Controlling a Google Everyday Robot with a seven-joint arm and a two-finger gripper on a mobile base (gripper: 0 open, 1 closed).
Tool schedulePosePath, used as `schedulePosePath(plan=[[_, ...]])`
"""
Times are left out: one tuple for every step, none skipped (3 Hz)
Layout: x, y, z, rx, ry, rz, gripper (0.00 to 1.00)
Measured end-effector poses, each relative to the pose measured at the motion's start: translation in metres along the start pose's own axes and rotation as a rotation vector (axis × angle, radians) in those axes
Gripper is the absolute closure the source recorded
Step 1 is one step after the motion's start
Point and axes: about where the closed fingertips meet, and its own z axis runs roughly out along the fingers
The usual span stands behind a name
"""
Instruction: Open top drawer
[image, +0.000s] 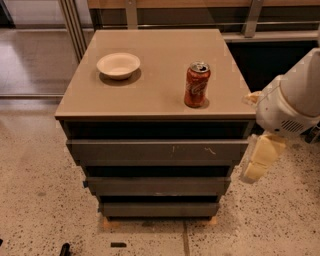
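On your left, a shallow, round, cream bowl (118, 65) sits on the smooth tan desk (165, 50). Just under the desk's front edge is the top drawer (150, 150), a flat dark grey front with pale scratches. Right of centre, a red cylindrical soda can (197, 85) stands upright. Far right, the pale, blocky gripper (260, 161) hangs beside the drawer's right end; it is open.

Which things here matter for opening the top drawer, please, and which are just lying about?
For the job:
top drawer, the widest grey front
gripper, hanging just right of that drawer, level with it

Just lying about:
white bowl and red soda can on the cabinet top
middle drawer
bottom drawer
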Motion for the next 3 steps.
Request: schedulePosePath(plan=[[-0.007,0.012,0.083,-0.041,-0.086,-0.006,0.00],[-0.007,0.012,0.085,-0.044,-0.086,-0.008,0.00],[-0.001,0.017,0.114,-0.075,-0.086,-0.030,0.00]])
